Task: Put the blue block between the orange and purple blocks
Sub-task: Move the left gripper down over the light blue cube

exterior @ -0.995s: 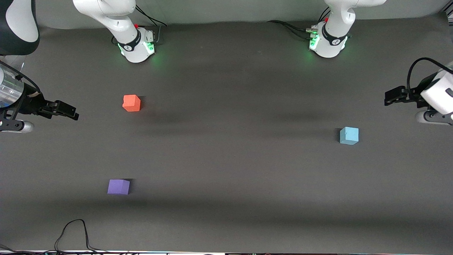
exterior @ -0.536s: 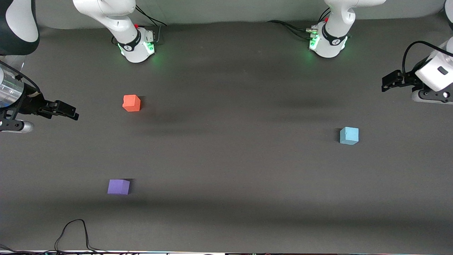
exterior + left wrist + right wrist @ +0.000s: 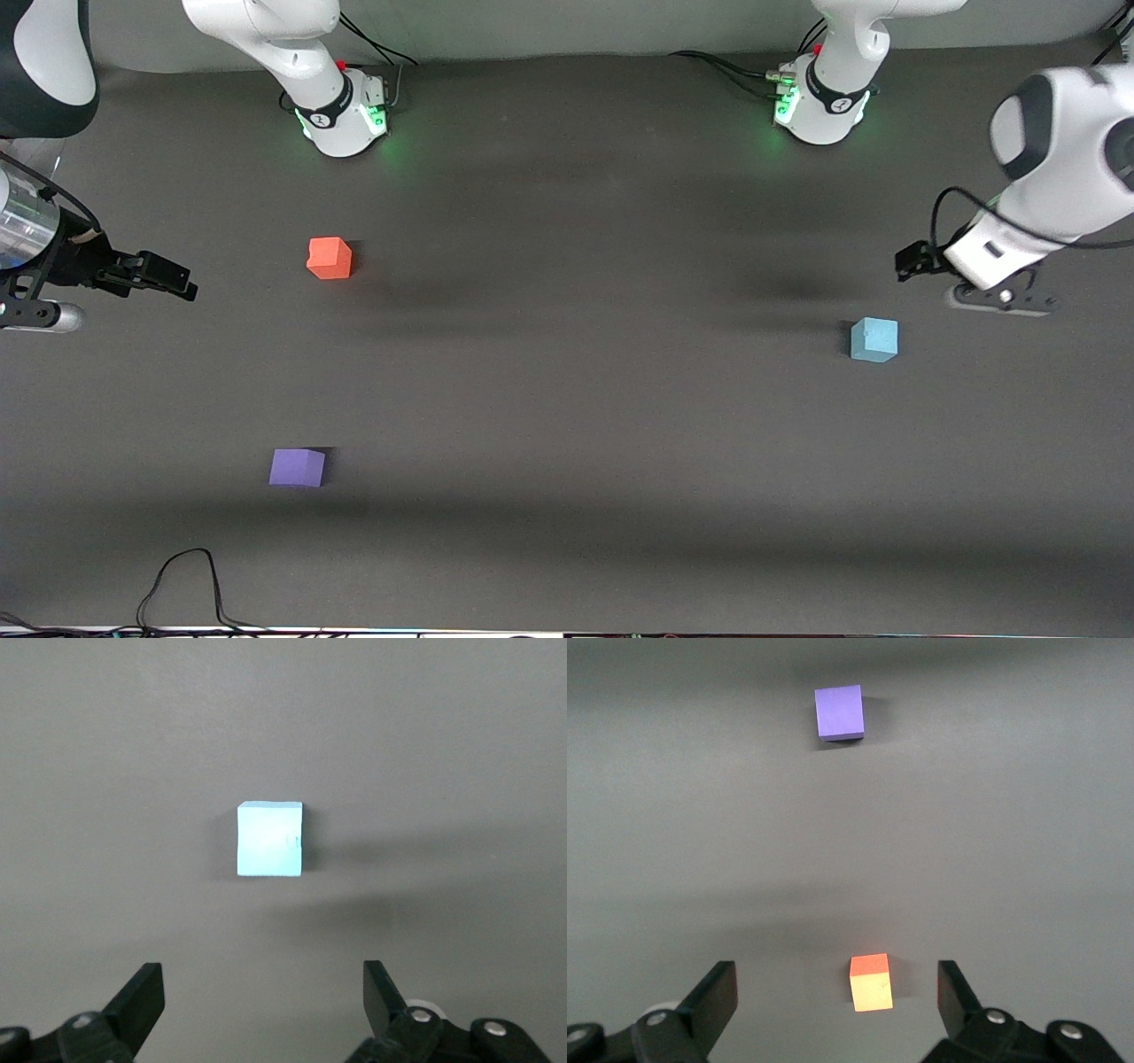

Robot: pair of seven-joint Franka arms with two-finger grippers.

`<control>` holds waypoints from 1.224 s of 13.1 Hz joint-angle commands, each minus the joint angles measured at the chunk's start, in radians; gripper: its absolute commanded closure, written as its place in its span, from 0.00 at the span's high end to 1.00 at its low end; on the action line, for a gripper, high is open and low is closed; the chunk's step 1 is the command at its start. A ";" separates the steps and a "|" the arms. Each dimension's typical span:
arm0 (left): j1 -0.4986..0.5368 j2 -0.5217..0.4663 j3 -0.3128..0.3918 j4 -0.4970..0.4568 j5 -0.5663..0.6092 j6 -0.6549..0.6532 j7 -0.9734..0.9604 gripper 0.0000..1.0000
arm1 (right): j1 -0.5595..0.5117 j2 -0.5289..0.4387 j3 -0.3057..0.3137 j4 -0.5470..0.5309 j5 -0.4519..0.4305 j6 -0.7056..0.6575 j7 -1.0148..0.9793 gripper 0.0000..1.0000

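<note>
**A:** Blue block (image 3: 874, 339) sits alone at about three o'clock from the middle of the table (image 3: 567, 399) in the front view, toward the left arm's end. Which step is this?

**B:** By the look of it, the approach before the pick. The left gripper (image 3: 912, 263) hangs over bare table at roughly one o'clock from the cube, not touching it. In the left wrist view its fingers (image 3: 146, 992) are spread wide with nothing between them, and the cube lies ahead of them, square to the opening.

**A:** What does the next move call for?

**B:** Probably bringing the gripper over the cube, lowering it so one finger passes each side, then closing. The cube looks like soft foam, so a light squeeze should do.

**A:** And the goal?

**B:** The orange block (image 3: 330, 258) lies at about ten o'clock from the centre and the purple block (image 3: 297, 467) at about eight, well apart, purple at six o'clock from orange. The gap between them is bare, so it should take the cube easily. It is a long carry toward the right arm's end, though.

**A:** Anything in the way?

**B:** The right gripper (image 3: 173, 276) waits at about nine o'clock from the orange block, fingers apart and empty. It could crowd the left arm's reach. A cable (image 3: 190, 576) loops at the table's near edge, clear of the route.
</note>
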 commanded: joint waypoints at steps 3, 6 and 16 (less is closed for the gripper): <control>-0.005 0.169 0.002 -0.009 0.019 0.194 0.017 1.00 | 0.005 -0.009 -0.007 -0.004 0.006 0.008 -0.010 1.00; -0.004 0.280 0.002 -0.009 0.019 0.312 0.043 1.00 | 0.005 -0.007 -0.007 -0.004 0.006 0.008 -0.010 1.00; -0.005 0.384 0.002 -0.008 0.011 0.372 0.024 0.54 | 0.005 -0.007 -0.007 -0.004 0.006 0.008 -0.008 1.00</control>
